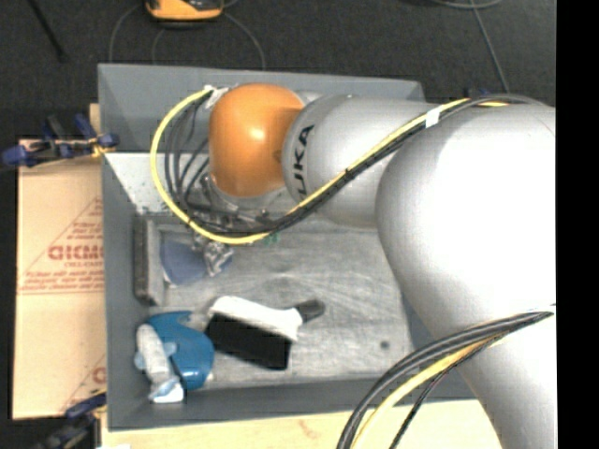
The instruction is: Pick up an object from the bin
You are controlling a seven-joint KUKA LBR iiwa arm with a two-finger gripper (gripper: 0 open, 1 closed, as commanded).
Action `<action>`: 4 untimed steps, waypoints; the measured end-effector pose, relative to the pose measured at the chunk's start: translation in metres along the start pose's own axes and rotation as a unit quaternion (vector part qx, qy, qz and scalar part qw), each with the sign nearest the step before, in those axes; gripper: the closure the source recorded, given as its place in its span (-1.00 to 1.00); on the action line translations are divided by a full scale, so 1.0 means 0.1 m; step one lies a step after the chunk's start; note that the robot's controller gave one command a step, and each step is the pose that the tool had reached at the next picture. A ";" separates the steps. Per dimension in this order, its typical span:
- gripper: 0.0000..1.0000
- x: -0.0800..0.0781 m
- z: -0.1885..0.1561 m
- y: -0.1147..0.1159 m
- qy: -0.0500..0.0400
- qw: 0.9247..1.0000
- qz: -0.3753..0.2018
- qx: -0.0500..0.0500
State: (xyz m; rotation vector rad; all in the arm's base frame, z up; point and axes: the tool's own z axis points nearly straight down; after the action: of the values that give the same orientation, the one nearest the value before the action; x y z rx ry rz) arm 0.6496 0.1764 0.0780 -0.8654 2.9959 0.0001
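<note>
My gripper (213, 253) hangs low under the orange wrist cover in the bin's left half. It is right at the edge of a pale blue-grey flat piece (181, 262) that lies on the floor. Whether it touches that piece is hidden. A dark grey bar (143, 266) lies along the left wall beside the piece. Nearer the front lies a black block with a white top (251, 333).
A blue rounded thing with a white part (176, 354) rests in the front left corner. The arm and its cables cover the bin's back and right side. Bare floor shows right of the black block.
</note>
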 end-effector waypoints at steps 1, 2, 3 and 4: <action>1.00 0.00 0.00 0.00 0.000 1.000 0.000 0.000; 1.00 0.03 -0.34 0.12 0.010 1.000 -0.004 -0.002; 1.00 0.06 -0.59 0.12 0.006 1.000 -0.006 -0.002; 1.00 0.26 -0.72 0.03 0.011 1.000 -0.007 -0.003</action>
State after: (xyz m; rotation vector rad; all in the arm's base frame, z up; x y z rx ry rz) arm 0.6244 0.1649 0.1489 -0.8927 3.0121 -0.0011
